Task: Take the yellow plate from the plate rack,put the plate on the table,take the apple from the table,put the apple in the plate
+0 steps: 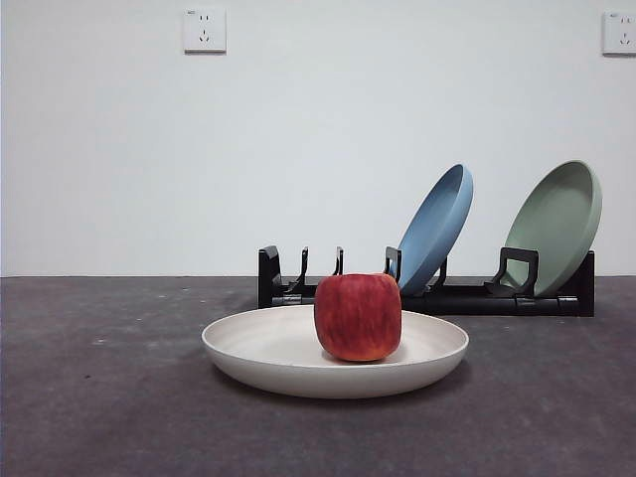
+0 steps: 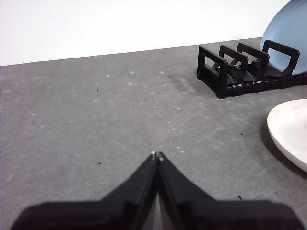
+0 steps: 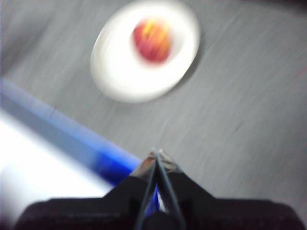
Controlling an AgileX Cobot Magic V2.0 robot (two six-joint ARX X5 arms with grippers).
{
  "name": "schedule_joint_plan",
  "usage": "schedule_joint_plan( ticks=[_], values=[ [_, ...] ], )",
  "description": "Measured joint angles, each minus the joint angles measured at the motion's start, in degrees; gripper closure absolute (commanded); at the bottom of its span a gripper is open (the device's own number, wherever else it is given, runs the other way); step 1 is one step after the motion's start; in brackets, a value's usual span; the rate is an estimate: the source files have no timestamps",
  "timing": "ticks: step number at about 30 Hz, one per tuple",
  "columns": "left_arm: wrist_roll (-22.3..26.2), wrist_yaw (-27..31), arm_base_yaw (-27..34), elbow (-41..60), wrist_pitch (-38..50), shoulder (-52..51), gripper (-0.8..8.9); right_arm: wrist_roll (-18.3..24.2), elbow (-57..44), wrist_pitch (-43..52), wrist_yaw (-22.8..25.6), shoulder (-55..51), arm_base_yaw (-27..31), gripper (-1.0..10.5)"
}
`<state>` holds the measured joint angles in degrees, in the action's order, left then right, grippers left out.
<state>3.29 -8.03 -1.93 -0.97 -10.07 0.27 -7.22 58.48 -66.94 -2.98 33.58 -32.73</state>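
A: Left gripper [image 2: 157, 155]?
B: Jaws pressed together, empty, low over bare table [image 2: 96, 110], with the plate rack [image 2: 240, 72] and the yellow plate's [image 2: 292, 129] rim off to one side.

A: Right gripper [image 3: 157, 154]?
B: Closed too, holding nothing. High up and well apart from the plate; blurred view, blue strip [image 3: 72, 134] beneath.

A: Apple [image 1: 358, 316]?
B: Upright in the plate's middle, plate flat on the table just in front of the rack.

A: Rack?
B: Near the table's far edge. Blue plate [image 1: 437, 227] and sage-green plate [image 1: 556, 224] leaning in its slots; slots at the other end vacant.
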Motion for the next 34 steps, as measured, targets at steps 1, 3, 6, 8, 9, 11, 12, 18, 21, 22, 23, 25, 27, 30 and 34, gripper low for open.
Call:
schedule_joint_plan(
  ticks=[1,3,6,8,9,11,12,18,21,22,23,25,27,30,34],
  values=[
    [-0.02,0.00,0.00,-0.02,0.00,0.00,8.17,1.09,-0.66,3.50,-0.26,-0.92,2.10,9.5],
    [-0.11,0.00,0.00,-0.02,0.00,0.00,8.17,2.62,-2.95,10.86,-2.10,-3.45,6.73,9.5],
    [-0.17,0.00,0.00,-0.02,0.00,0.00,8.17,3.69,-8.92,21.81,-5.64,-8.17,15.10,9.5],
    [-0.22,0.00,0.00,0.00,0.02,0.00,8.17,4.09,-14.23,28.37,-6.03,-11.41,19.69,9.5],
    [-0.31,0.00,0.00,-0.02,0.02,0.00,8.17,4.13,-17.53,31.91,-6.03,-13.11,21.70,9.5],
    [-0.33,0.00,0.00,-0.02,0.00,0.00,8.17,4.07,-24.09,38.10,-6.01,-16.31,24.90,9.5],
    [-0.33,0.00,0.00,-0.02,0.00,0.00,8.17,3.98,-27.69,41.24,-6.03,-17.97,26.23,9.5],
    [-0.33,0.00,0.00,0.00,0.00,0.00,8.17,2.93,-43.21,52.09,-5.84,-26.38,30.21,9.5],
    [-0.33,0.00,0.00,-0.02,0.00,0.00,8.17,2.69,-47.47,53.07,-5.84,-29.38,30.77,9.5],
    [-0.33,0.00,0.00,-0.02,0.00,0.00,8.17,2.67,-48.81,53.07,-5.84,-30.34,30.84,9.5],
    [-0.33,0.00,0.00,0.00,0.00,0.00,8.17,2.64,-49.86,53.00,-5.84,-31.08,30.84,9.5],
    [-0.33,0.00,0.00,-0.02,0.00,0.00,8.17,2.43,-52.11,53.11,-5.86,-32.46,30.86,9.5],
    [-0.33,0.00,0.00,-0.02,0.00,0.00,8.17,1.84,-53.90,53.09,-5.86,-33.24,30.86,9.5],
    [-0.33,0.00,0.00,-0.02,0.00,0.00,8.17,1.01,-55.78,53.11,-5.86,-33.29,30.84,9.5],
    [-0.33,0.02,0.00,-0.02,0.00,0.00,8.17,0.57,-56.19,53.72,-5.88,-33.35,30.86,9.5]
  ],
)
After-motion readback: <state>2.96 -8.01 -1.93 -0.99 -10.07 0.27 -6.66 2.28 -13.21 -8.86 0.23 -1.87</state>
